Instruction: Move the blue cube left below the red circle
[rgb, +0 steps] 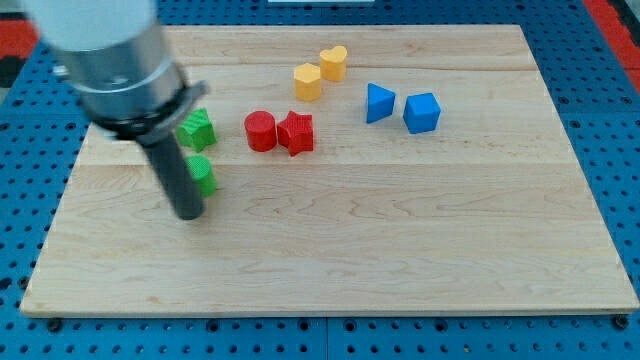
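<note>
The blue cube (422, 112) sits on the wooden board (400, 240) at the upper right, just right of a blue triangle (378, 103). The red circle (261, 131) lies left of centre, touching a red star (296, 133) on its right. My tip (188, 213) rests on the board at the view's left, well left of and below the red circle and far from the blue cube. The rod stands just left of a green round block (203, 175).
A green star (197, 129) lies above the green round block, partly behind the arm. A yellow hexagon (308, 81) and a yellow heart (333, 63) sit near the top centre. A blue pegboard (615, 120) surrounds the board.
</note>
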